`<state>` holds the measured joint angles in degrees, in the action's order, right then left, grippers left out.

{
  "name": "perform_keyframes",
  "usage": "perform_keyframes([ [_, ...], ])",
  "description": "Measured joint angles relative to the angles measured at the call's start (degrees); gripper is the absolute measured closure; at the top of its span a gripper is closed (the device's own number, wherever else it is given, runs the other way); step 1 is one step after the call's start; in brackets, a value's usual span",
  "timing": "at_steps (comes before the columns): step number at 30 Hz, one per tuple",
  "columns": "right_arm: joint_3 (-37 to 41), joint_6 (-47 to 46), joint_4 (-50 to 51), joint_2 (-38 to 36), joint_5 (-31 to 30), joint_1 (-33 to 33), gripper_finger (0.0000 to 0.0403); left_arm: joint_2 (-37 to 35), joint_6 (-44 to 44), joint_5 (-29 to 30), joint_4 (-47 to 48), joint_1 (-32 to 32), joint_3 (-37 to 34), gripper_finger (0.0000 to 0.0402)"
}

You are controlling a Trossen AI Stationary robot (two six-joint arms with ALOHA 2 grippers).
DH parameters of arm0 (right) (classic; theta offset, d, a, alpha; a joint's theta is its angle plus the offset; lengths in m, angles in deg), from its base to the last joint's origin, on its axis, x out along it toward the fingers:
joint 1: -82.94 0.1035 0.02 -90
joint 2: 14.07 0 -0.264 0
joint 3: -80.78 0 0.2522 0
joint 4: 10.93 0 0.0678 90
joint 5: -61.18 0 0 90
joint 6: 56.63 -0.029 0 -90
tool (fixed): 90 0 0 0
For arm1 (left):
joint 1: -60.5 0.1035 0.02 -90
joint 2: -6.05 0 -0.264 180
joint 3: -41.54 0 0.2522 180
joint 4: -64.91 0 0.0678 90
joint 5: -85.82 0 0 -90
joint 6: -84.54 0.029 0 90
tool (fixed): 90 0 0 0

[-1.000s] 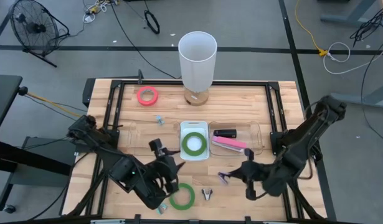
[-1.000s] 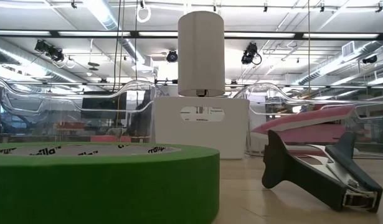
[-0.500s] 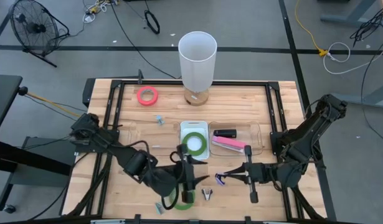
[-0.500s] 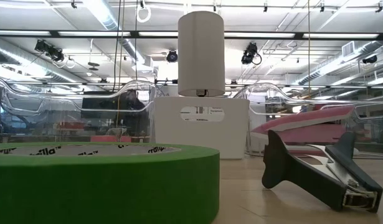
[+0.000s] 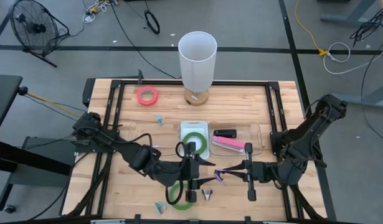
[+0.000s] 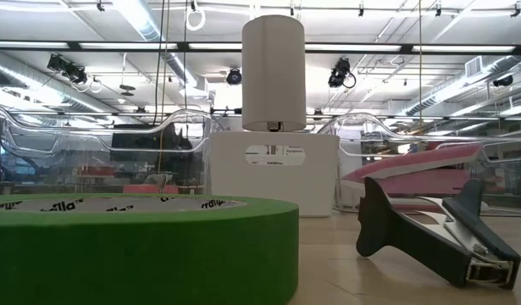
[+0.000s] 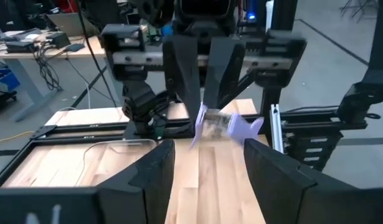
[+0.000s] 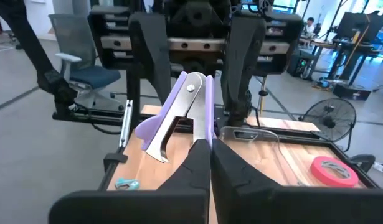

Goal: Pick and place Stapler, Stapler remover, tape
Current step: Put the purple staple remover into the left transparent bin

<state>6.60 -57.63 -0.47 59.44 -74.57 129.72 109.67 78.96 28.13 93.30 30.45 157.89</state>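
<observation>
Purple and shiny, the stapler remover [image 8: 179,112] was pinched tight in the right gripper [image 5: 222,176], up off the wooden table [image 5: 126,140] near its front edge. In the right wrist view the two dark fingers [image 8: 197,163] were pressed together on one purple handle, and its metal claws hung to one side. The left gripper [image 5: 202,172] faced it from just beside, with its fingers [image 7: 155,168] about half open and holding nothing. In the left wrist view the purple tool [image 7: 223,123] showed past those fingers, between the other arm's fingers. One green tape roll [image 5: 177,196] lay flat on the table under the left arm, partly hidden by it. A second green roll [image 5: 192,142] sat in a white tray [image 5: 194,127] in the middle of the table. The pinkish red roll [image 5: 147,95] lay far back on the left side. A pink stapler [image 5: 229,144] and a small black stapler [image 5: 225,132] lay in a clear tray [image 5: 256,138] next to the white one. A dark stapler remover [image 5: 208,194] rested on the wood near the front. A tall white cylinder [image 5: 197,59] stood at the back.
</observation>
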Motion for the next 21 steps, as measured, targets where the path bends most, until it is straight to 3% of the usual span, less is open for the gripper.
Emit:
perform_keyframes([
  [12,0.0,0.9,-1.7,0.3,4.9,-3.3,0.0403,0.0,0.7,-2.5,-1.0,0.3,0.0,0.0213],
  [19,0.0,0.7,-1.4,0.3,6.9,-3.9,0.0403,0.0,1.0,-4.3,-0.8,0.8,0.0,0.0312],
  [21,0.0,0.7,-1.4,0.3,7.1,-3.9,0.0403,0.0,1.1,-4.7,-0.6,1.0,0.0,0.0313],
])
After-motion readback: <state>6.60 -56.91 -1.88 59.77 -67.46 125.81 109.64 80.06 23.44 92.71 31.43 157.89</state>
